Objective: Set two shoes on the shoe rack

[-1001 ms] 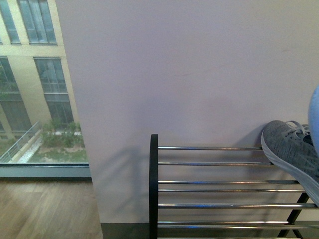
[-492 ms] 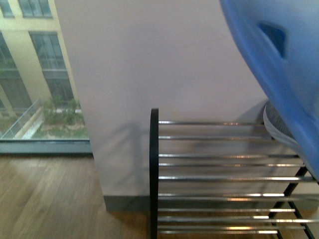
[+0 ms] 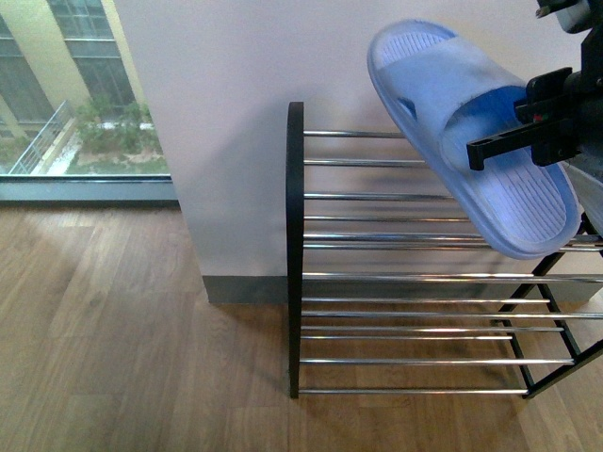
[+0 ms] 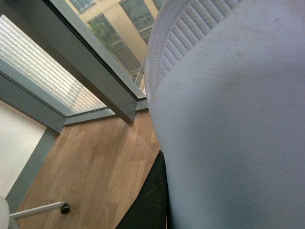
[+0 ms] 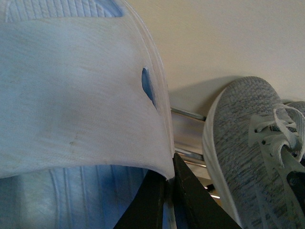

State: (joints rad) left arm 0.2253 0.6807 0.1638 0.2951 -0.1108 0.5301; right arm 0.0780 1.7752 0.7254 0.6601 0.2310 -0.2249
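front view looks down from above at shoe rack (image 3: 396, 273) against wall and wood floor (image 3: 113, 330), both wrist views pressed very close to blue slides (image 3: 471, 132) (image 4: 233, 124) (image 5: 71, 95), right wrist also catches grey sneakers (image 5: 248, 148) on rack

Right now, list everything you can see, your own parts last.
slides: two, pale blue, one in the left gripper, the other held tilted in the air in front of the rack's upper shelves
sneakers: two, grey knit with white sole, beside the right-hand slide
shoe rack: one, black frame with chrome bars, against the wall
wall: one, white, behind the rack
window: one, left of the wall
floor: brown wood
right end effector: one, black, pinching one slide's strap edge
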